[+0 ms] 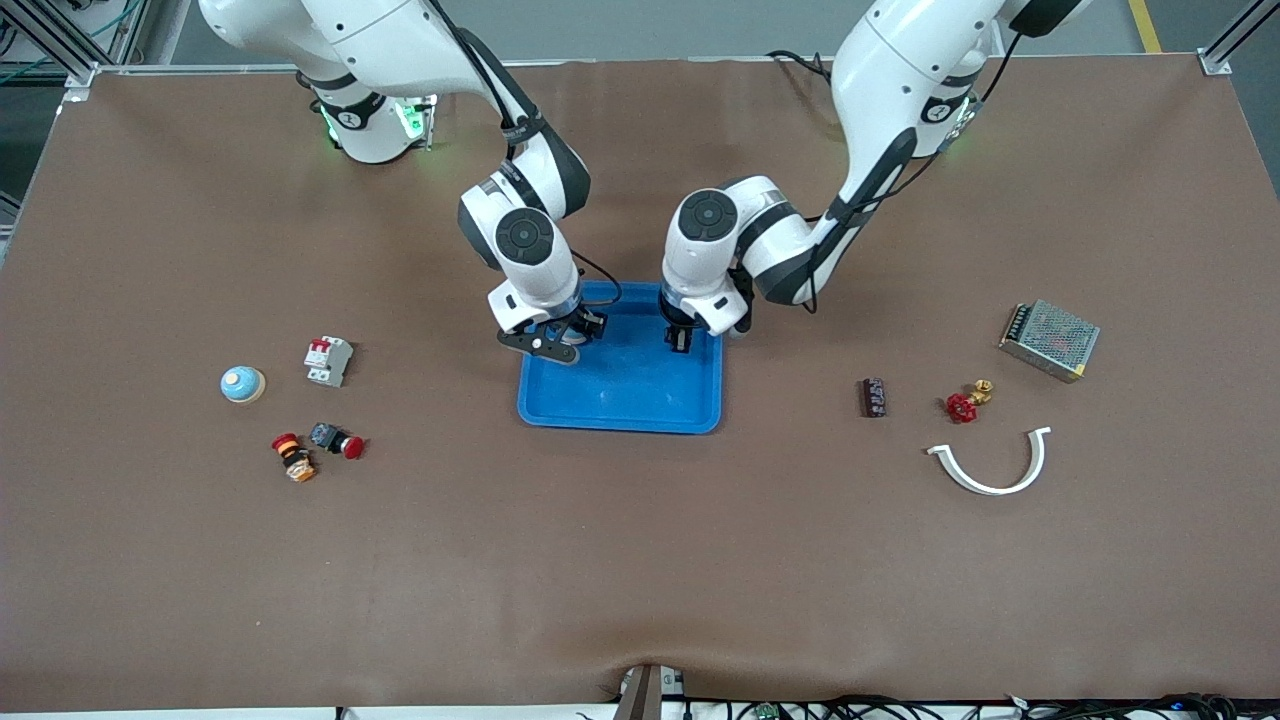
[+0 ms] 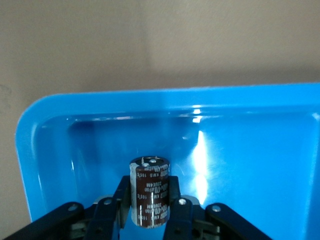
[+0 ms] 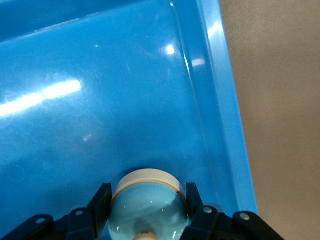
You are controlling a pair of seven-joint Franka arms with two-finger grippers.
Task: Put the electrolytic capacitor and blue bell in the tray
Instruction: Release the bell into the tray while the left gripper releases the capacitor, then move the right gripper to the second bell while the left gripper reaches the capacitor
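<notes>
Inside the tray, left gripper clamps the capacitor, right gripper the blue bell.

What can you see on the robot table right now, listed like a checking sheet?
Surface: brown table cover, fully laid out.
Job's things: blue tray mid-table; electrolytic capacitor and blue bell each held over it.
Clutter: toward the right arm's end, second bell, breaker, two push buttons; toward the left arm's end, second capacitor, red valve, power supply, white curved piece.
Grippers: left claw shut on the capacitor; right claw shut on the bell.
Cables: black cables along the near table edge.
Surroundings: metal frame posts at the corners.
</notes>
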